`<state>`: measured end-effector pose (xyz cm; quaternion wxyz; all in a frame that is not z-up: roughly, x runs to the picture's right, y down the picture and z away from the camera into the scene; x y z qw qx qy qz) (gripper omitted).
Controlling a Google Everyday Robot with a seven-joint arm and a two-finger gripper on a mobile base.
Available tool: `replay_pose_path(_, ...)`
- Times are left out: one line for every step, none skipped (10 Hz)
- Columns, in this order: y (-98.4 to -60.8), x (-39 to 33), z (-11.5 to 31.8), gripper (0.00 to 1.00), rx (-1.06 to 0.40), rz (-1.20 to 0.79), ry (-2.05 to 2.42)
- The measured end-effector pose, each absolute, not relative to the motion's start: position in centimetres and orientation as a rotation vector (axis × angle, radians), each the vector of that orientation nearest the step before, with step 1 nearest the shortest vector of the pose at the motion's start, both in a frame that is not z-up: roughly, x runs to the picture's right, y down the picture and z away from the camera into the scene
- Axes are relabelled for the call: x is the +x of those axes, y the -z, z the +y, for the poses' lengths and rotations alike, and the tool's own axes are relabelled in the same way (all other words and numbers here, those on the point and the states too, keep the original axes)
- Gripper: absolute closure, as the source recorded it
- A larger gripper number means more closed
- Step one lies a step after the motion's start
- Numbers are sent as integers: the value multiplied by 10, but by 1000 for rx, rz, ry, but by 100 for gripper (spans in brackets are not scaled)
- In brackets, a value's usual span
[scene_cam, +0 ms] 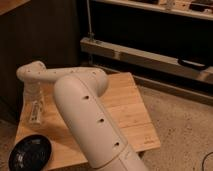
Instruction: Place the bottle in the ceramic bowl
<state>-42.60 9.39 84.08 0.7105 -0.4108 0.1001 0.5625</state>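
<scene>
**Spotter:** Right, where is the claw [34,96] now?

**Me:** It hangs from the wrist over the left end of the table [127,105], pointing down. The bottle [35,114] is right at its tip, just under it, leaning a little on the wood.

**Spotter:** Gripped?

**Me:** I can't tell whether the claw is spread or pinching the bottle. I can't make out where one ends and the other begins.

**Spotter:** And the bowl [29,152]?

**Me:** It's nearer to me than the claw, close to the bottle but apart from it, at the table's front corner. Nothing is in it.

**Spotter:** What worries you?

**Me:** If I lift without a firm hold, I reckon the bottle slips or topples. Being round, it could then roll off the edge beside the claw. The bowl is shallow, so a bottle let go too high could bounce out. It also sits so near the corner that a nudge might push it off.

**Spotter:** Anything hidden?

**Me:** My own arm [85,115] covers the table right of the claw. The bowl's near rim runs to the bottom of my view, so I can't see whether it rests fully on the table.
</scene>
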Motion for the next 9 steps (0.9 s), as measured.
replay_pose_path(-841,-427,96,35,-912,224,-1246)
replay_pose_path(-842,-428,96,35,-911,227,-1248)
replay_pose_path(-843,-428,97,35,-911,230,-1249)
replay_pose_path(-844,-429,98,35,-913,233,-1250)
replay_pose_path(-844,-430,99,35,-913,235,-1249)
replay_pose_path(-845,-430,100,35,-913,237,-1247)
replay_pose_path(-845,-431,101,35,-911,240,-1245)
replay_pose_path(-846,-433,104,35,-908,245,-1241)
replay_pose_path(-846,-433,105,35,-906,249,-1240)
